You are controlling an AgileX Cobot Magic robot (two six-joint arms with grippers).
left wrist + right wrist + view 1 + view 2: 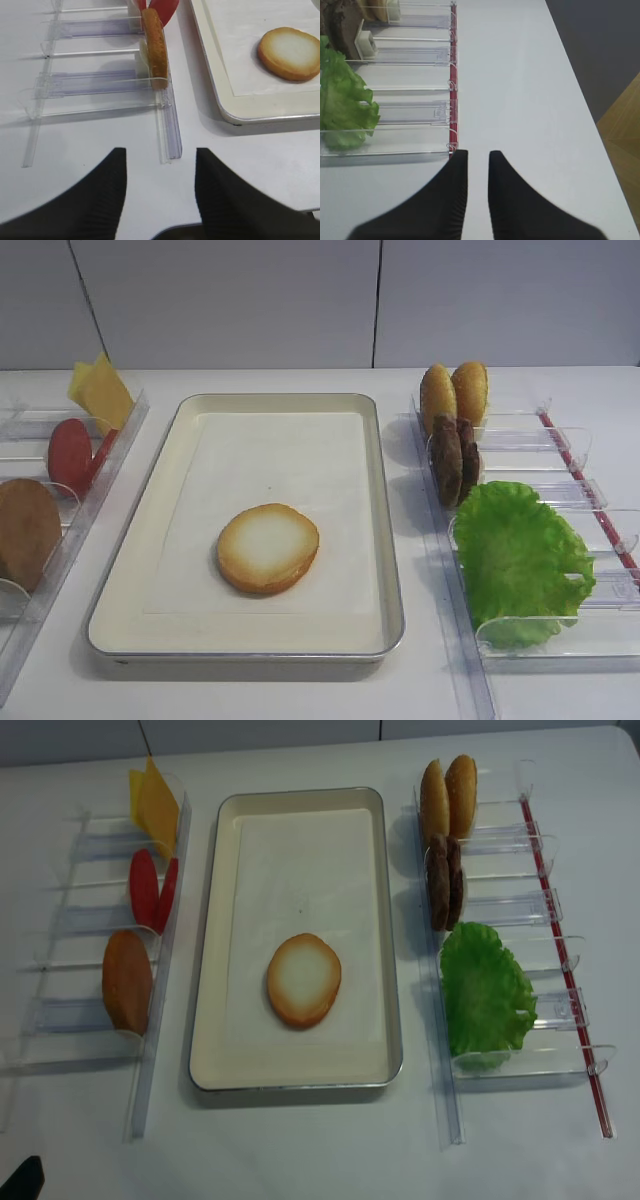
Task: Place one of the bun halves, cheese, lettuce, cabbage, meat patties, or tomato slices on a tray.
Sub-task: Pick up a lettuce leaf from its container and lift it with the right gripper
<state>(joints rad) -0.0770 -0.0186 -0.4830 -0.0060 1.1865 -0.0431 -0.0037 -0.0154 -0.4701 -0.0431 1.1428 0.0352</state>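
Observation:
A silver tray (383,540) with a cream liner sits mid-table; one bun half (268,547) lies on it, pale face up. The left rack holds cheese (100,392), tomato slices (72,453) and another bun half (25,530). The right rack holds two bun halves (453,393), meat patties (455,458) and the lettuce (520,555). No cabbage is in view. My left gripper (160,150) is open and empty over bare table at the left rack's near end. My right gripper (478,152) hovers empty beside the right rack's near corner, its jaws a narrow gap apart.
Both clear plastic racks (150,1050) (450,1100) flank the tray's long sides; the right one has a red strip (453,75) along its outer edge. The table's right edge (580,90) runs close to the right gripper. A dark arm part (25,1180) shows at the bottom left.

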